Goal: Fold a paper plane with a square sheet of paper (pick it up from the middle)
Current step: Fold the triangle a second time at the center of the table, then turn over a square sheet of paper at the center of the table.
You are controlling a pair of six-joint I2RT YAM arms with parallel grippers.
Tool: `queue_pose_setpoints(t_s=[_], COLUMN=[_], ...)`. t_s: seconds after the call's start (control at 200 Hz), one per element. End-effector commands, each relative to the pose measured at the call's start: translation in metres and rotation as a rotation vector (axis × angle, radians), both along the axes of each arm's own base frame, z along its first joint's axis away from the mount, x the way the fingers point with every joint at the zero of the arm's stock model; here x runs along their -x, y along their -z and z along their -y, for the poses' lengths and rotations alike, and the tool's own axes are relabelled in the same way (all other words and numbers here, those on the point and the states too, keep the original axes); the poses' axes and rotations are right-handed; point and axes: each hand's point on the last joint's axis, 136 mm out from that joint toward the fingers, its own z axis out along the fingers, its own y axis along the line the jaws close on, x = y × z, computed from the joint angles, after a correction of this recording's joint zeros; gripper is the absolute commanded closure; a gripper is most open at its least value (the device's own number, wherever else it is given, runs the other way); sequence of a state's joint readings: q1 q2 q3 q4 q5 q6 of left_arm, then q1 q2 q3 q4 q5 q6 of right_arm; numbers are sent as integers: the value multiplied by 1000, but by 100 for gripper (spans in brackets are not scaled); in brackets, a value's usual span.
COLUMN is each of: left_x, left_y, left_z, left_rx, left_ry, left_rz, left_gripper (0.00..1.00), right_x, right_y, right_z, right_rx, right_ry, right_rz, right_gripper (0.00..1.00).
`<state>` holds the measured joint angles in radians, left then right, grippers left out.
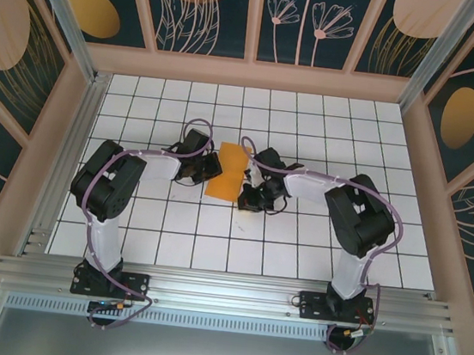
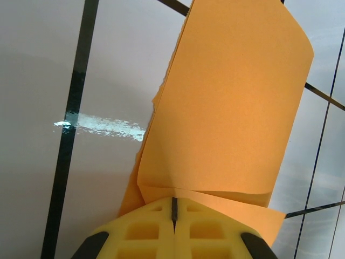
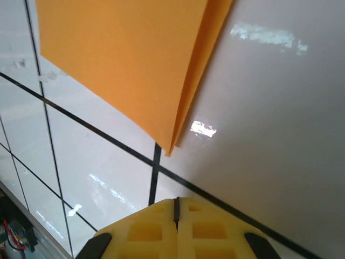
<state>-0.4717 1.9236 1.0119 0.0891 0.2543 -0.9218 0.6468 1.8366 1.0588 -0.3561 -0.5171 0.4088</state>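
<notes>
From overhead I see the orange sheet of paper (image 1: 227, 172) lying on the white tiled table (image 1: 297, 254), near the middle of the grid. It is folded into a tall strip rather than a full square. The left gripper (image 1: 210, 167) sits at the sheet's 9 o'clock, right against its edge. The right gripper (image 1: 249, 191) sits at about its 4 o'clock, just beside the lower corner. Both arms reach inward from their bases at the near edge of the table.

On the left wrist camera, the left gripper's yellow fingers (image 2: 145, 232) are pressed together, with only a thin dark seam between them. The sheet runs from the fingertips toward 12 o'clock in layers, with a crease across it just ahead of the tips. A lower layer spreads out to either side beneath them. I cannot tell whether the tips press on the paper.

On the right wrist camera, the right gripper's fingers (image 3: 145, 232) are also pressed together and hold nothing. The sheet lies at their 11 o'clock, apart from them. Its double-layered corner points toward the tips, just above a black grid line.
</notes>
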Motion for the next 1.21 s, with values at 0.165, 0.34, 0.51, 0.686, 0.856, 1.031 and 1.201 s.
queue_pose_setpoints(t_s=[0.165, 0.34, 0.51, 0.686, 0.856, 1.031, 1.201], left_x=[-7, 3, 17, 26, 29, 31, 39], left_y=[-53, -64, -58, -52, -48, -50, -54], left_z=[11, -7, -23, -30, -30, -25, -9], left_rx=[134, 78, 39, 38, 50, 73, 170], left_ry=[4, -27, -56, -87, -89, -64, 16], left_rz=[92, 125, 116, 106, 92, 99, 121], left_gripper=[79, 64, 55, 47, 43, 42, 40], right_x=[-83, -108, -119, -122, -115, -111, -114], right_y=[-74, -69, -54, -27, -20, -13, -14], right_z=[20, -2, -15, -18, -26, -26, -24], right_rx=[-63, -141, -185, -144, -215, -237, -277], right_ry=[296, 255, 154, 96, 46, 49, 83], right_rz=[298, 291, 250, 217, 174, 144, 128], right_gripper=[63, 51, 48, 50, 58, 72, 89])
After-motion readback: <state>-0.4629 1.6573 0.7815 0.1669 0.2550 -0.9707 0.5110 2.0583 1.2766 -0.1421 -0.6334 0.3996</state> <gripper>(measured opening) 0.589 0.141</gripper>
